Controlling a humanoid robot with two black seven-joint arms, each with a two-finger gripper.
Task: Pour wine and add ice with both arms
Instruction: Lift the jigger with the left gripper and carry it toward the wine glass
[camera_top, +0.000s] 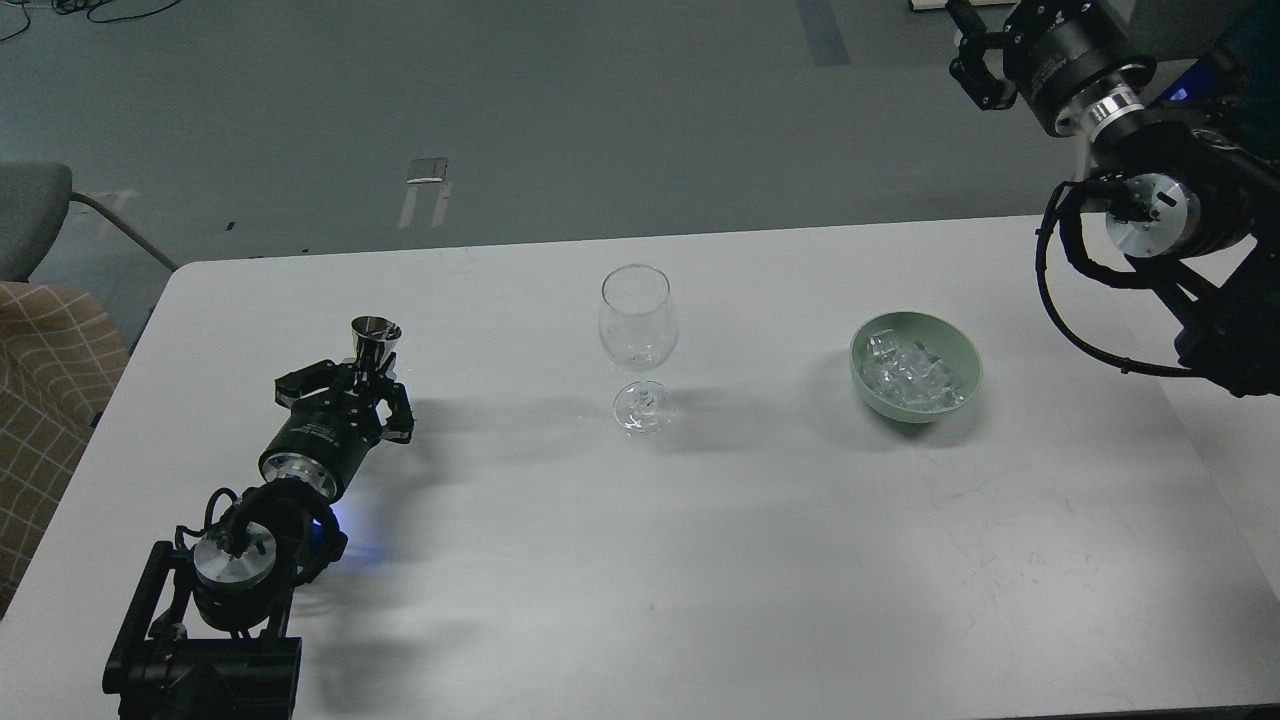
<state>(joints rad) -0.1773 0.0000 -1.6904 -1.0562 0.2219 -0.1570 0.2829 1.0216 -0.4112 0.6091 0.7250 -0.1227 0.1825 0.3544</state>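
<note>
Head view, green bowl holding ice

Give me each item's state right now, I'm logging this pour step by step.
Metal jigger: upright, gripped low by the left gripper.
Wine glass: upright on the table, looks empty.
Green bowl: upright, holding ice.
Left gripper: shut on the jigger.
Right gripper: raised beyond the table's far edge, holding nothing visible; fingers unclear.

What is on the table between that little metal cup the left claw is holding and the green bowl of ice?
In the head view, only the wine glass stands between the metal cup and the green bowl; the table there is otherwise bare.
</note>
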